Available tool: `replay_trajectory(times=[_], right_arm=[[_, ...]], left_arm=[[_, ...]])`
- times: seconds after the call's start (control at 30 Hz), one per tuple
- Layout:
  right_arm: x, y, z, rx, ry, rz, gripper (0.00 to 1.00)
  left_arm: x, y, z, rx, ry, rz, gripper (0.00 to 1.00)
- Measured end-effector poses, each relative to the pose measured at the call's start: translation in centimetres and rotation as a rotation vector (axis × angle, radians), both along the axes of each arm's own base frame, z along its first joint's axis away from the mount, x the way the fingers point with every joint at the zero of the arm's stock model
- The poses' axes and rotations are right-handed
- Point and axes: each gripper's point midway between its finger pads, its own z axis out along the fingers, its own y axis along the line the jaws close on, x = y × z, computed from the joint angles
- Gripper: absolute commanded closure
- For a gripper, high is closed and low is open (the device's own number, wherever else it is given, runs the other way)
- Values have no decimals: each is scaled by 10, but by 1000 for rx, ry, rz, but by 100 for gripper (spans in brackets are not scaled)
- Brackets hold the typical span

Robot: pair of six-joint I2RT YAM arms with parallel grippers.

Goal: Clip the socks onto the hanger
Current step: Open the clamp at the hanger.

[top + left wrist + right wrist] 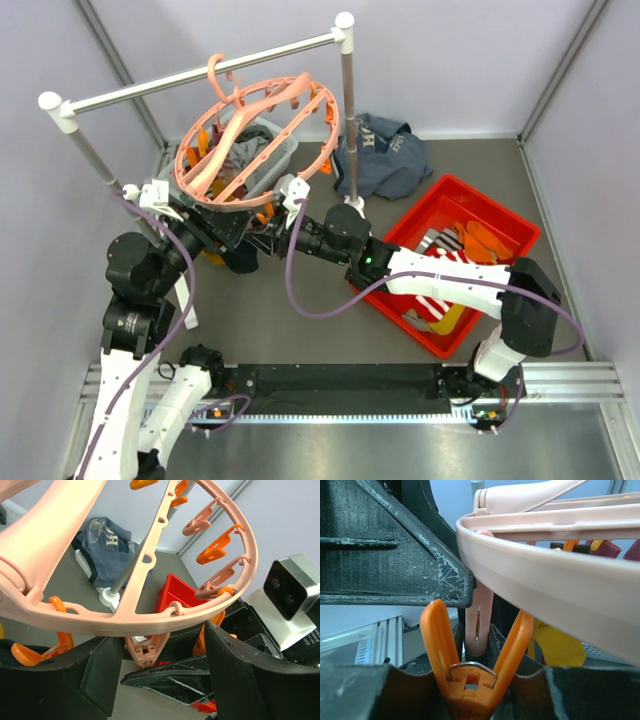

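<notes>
The salmon-pink ring hanger hangs by its hook from the white rail, tilted, with orange pegs round its rim. Both grippers meet under its near rim. My left gripper is open; in the left wrist view a pink peg hangs between its fingers, touching neither. My right gripper is closed on the base of an orange peg, whose handles stand spread in a V. Striped socks, orange socks and a yellow one lie in the red bin. Neither gripper shows a sock.
The white-and-grey rail stand has one post just right of the hanger and another at the left. A navy garment lies behind the bin. A grey basket sits under the hanger. Something yellow hangs behind the rim.
</notes>
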Motion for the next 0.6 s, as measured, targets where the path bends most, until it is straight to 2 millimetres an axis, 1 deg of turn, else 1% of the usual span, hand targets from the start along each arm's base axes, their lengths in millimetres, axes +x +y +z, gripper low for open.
replay_trajectory(times=[0.07,0.1,0.2,0.23,0.3,0.33,0.43,0.5,0.6], right_arm=[[0,0,-1,-2,2,-3,100],[1,0,-1,-3,3,-5,100],[1,0,-1,-3,2,-8,100],[1,0,-1,-4,2,-7,100],[1,0,-1,-5,0,-8,100],[1,0,-1,-4,0,-8,100],[2,-1,-1,-4,0,-12,100],[2,-1,-1,-5,-3,-14,100],[4,-1,-2,-7,-5,-21,87]], left_arm=[[2,1,0,11,-13,4,36],[2,1,-1,13,-14,4,39],[6,2,-5,28,-25,12,41],[7,2,-7,32,-23,15,44],[10,3,-10,42,-22,21,47],[11,3,-11,46,-23,23,50],[13,4,-11,58,-34,27,54],[14,4,-12,67,-39,28,60],[15,4,-12,76,-48,30,66]])
